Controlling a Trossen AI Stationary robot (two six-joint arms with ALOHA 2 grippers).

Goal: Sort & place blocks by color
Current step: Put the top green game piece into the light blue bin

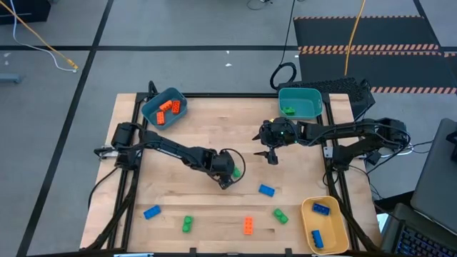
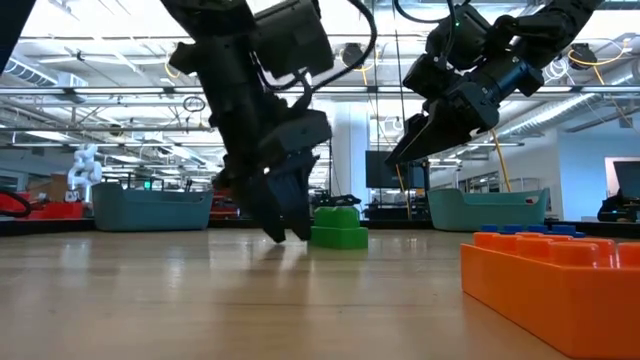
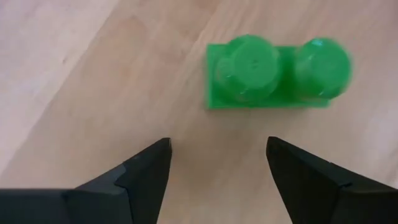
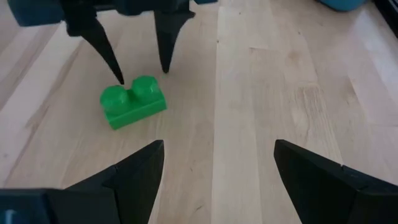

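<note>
The left gripper (image 3: 217, 165) is hanging with its fingers spread wide just beside a green block (image 3: 270, 73) lying free on the tabletop (image 1: 207, 118); the overhead camera is partly hiding that block behind the arm. The right gripper (image 1: 272, 155) is hovering wide open above mid-table. The overhead view is showing loose blocks (image 1: 265, 190) along the near edge.
</note>
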